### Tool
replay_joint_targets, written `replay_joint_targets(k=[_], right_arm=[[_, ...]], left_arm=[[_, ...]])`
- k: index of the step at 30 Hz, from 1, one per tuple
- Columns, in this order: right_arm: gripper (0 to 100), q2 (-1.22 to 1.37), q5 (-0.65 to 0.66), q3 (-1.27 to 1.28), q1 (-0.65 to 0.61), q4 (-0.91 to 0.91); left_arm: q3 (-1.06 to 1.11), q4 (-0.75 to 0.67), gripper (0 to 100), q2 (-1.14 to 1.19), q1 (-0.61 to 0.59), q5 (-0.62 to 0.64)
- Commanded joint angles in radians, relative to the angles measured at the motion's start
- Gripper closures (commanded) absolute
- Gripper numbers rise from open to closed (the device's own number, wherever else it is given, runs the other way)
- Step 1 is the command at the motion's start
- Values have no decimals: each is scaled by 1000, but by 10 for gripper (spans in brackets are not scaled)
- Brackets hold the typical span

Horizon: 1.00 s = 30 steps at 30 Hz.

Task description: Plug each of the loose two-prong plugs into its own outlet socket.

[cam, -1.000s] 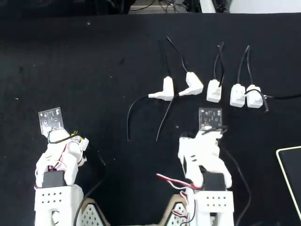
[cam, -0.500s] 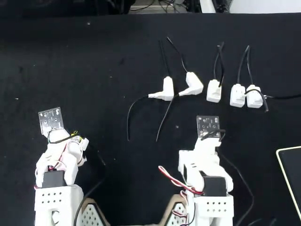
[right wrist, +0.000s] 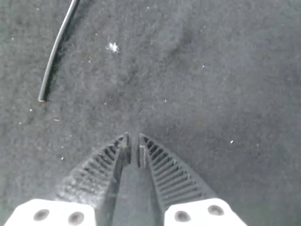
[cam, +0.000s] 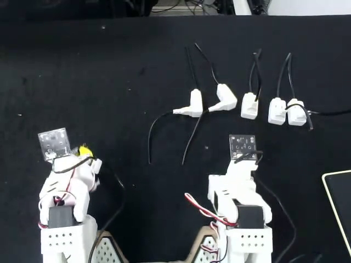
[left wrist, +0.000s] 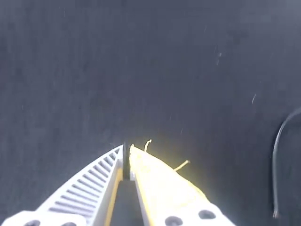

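Observation:
Two white two-prong plugs (cam: 192, 104) (cam: 224, 98), each already joined to a socket, lie side by side past the table's middle, their black cords trailing toward the arms and away. To their right stand three white socket blocks (cam: 249, 106) (cam: 277, 111) (cam: 296, 112) with cords. The left arm (cam: 63, 181) is folded back near the front left, its yellow finger (cam: 85, 150) peeking out. Its gripper (left wrist: 127, 149) is shut on nothing over bare black cloth. The right arm (cam: 240, 186) is folded back in front of the sockets. Its gripper (right wrist: 133, 139) is shut and empty, with a black cord end (right wrist: 42, 96) lying apart from it.
A flat dark panel with a pale rim (cam: 335, 205) lies at the right edge. A black cable (left wrist: 277, 165) curves at the side of the left wrist view. The black cloth (cam: 109, 82) covers the table's left and middle.
The right arm drew back toward its base a second ago and has since kept still. The left arm has turned slightly outward and risen, so its yellow finger now shows.

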Motion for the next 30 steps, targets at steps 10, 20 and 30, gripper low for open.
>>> replay_joint_targets(k=[10, 20, 30], right_arm=[[986, -99, 0, -8, 103, 9], [986, -97, 0, -8, 104, 8], [986, -97, 0, -8, 104, 8]], left_arm=[[13, 354, 970, -21, 15, 5], [13, 354, 970, -21, 163, 5], [13, 356, 970, -23, 131, 3]])
